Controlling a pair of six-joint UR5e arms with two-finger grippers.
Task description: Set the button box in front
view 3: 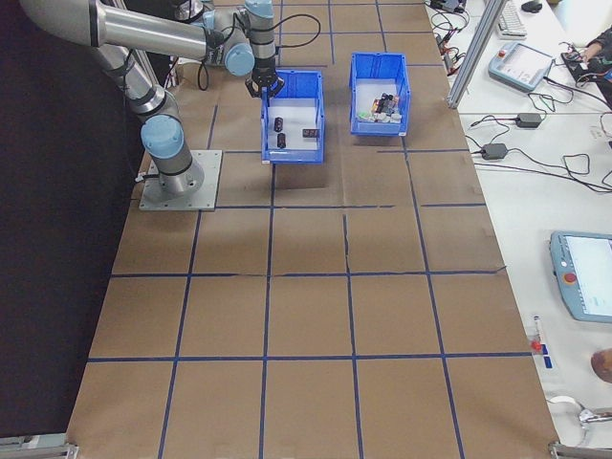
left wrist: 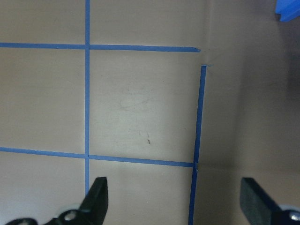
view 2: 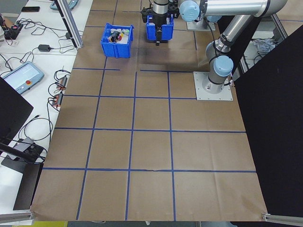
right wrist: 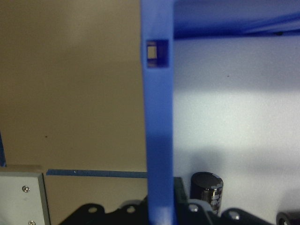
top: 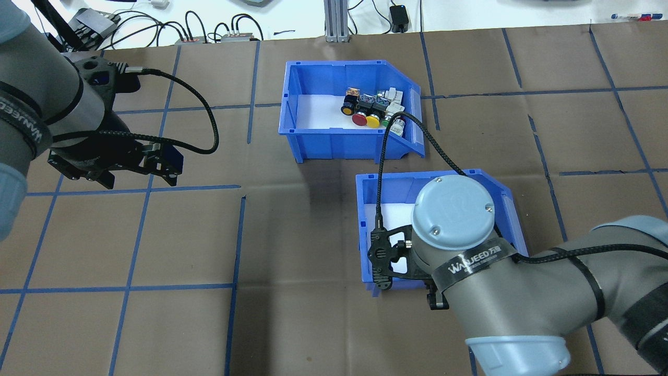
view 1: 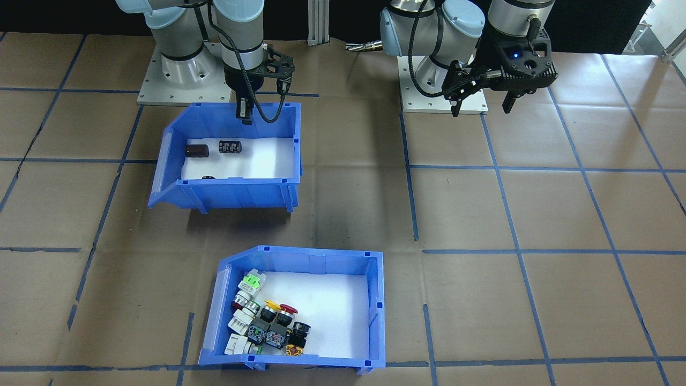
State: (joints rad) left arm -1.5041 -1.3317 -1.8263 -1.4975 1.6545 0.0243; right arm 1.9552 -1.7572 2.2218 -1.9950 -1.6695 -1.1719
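Your right end effector [view 1: 245,113] pinches the rear wall of the cylinder bin [view 1: 230,155], the left [view 1: 484,100] hangs wide, while the button box [top: 350,109] sits farthest from the robot, so judge whether release is next

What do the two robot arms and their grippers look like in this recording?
Both arms are grey metal tubes with pale blue joint caps and black bands lettered in white. Each ends in a black two-finger gripper: left gripper, right gripper. A black braided cable loops along each wrist. The left wrist housing shows a small blue light.
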